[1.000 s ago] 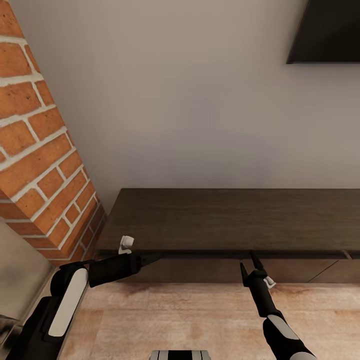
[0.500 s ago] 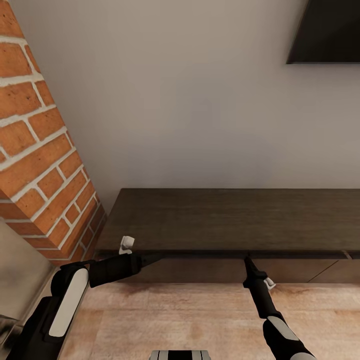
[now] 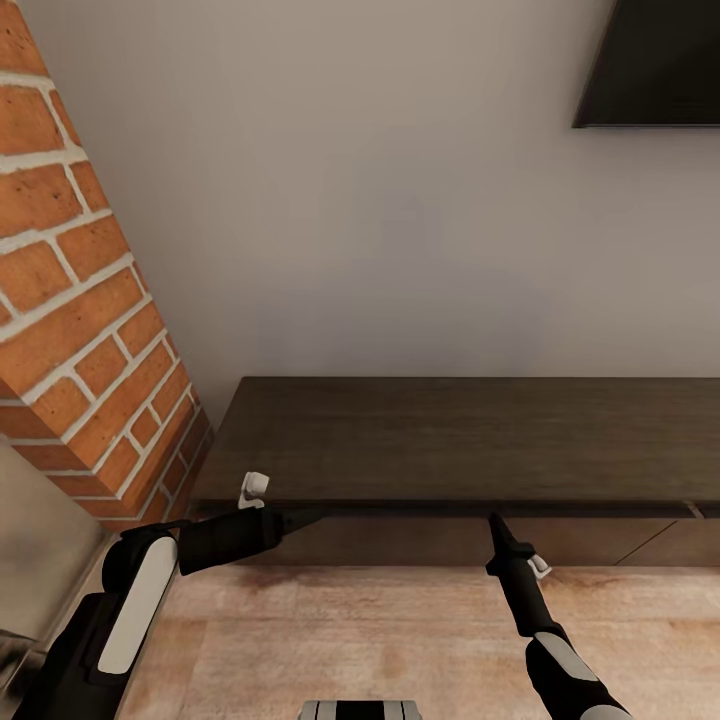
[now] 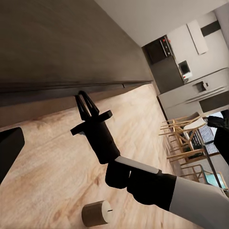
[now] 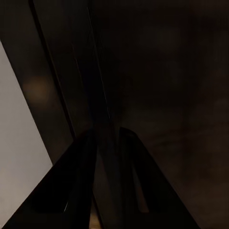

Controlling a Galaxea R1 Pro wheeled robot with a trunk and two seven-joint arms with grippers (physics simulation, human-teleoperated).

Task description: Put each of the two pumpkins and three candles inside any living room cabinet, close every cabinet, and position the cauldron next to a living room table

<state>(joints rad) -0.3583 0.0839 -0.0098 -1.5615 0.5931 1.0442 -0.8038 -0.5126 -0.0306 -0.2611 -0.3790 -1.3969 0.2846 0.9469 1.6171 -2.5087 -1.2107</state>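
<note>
Cabinet (image 3: 450, 440) sits straight ahead of your right gripper (image 3: 495, 522), whose clenched jaws touch its front edge. Your left gripper (image 3: 300, 517): can't tell. A candle (image 4: 97, 213) lies behind it.

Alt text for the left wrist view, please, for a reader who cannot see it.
The right arm's end effector, fingers close together, reaches to the underside edge of the long dark-brown cabinet. A candle lies on the wooden floor beside the arm; a kitchen with wooden chairs shows behind.
</note>
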